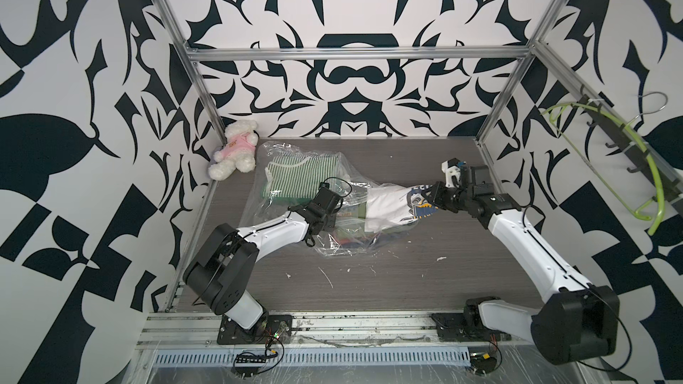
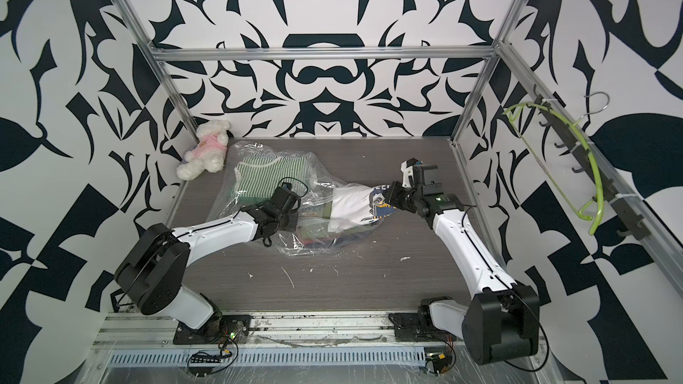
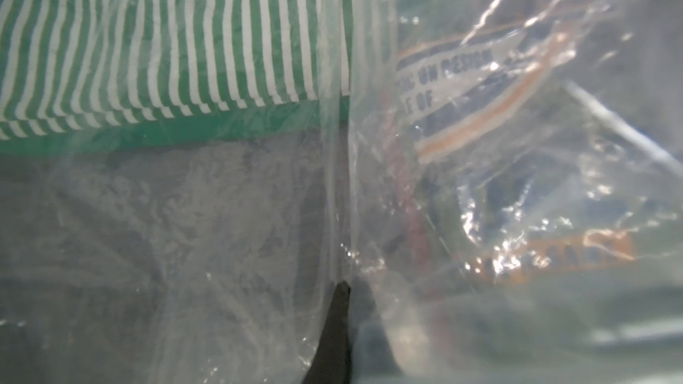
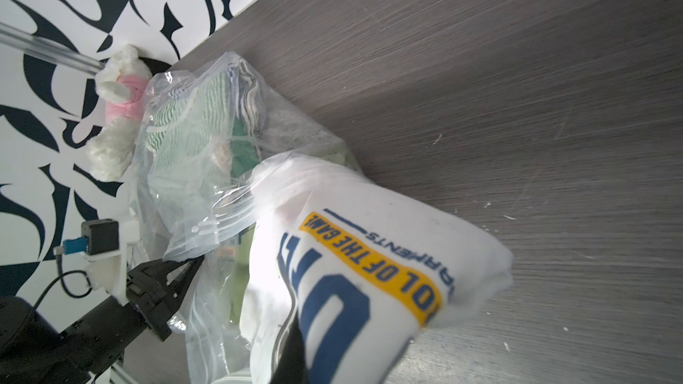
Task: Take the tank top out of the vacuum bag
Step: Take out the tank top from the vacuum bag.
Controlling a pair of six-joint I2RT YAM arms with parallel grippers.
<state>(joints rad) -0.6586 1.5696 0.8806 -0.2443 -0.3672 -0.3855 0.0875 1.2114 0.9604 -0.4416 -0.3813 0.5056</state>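
We see a clear bag [image 1: 334,243], a green-and-white striped top [image 1: 295,175], a white jersey [image 1: 388,205] printed navy and yellow, a white teddy [image 1: 236,153] wearing pink, and a grey wood-grain counter [image 1: 406,275].

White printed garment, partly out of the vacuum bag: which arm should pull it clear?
Right. The right claw is shut on the white printed garment, partly out of the vacuum bag, with bare table on its side. The left claw is pinching the bag's plastic, so it likely suits anchoring.

Patterned walls [image 1: 351,12] (black-white), grey wood table [image 1: 406,271]
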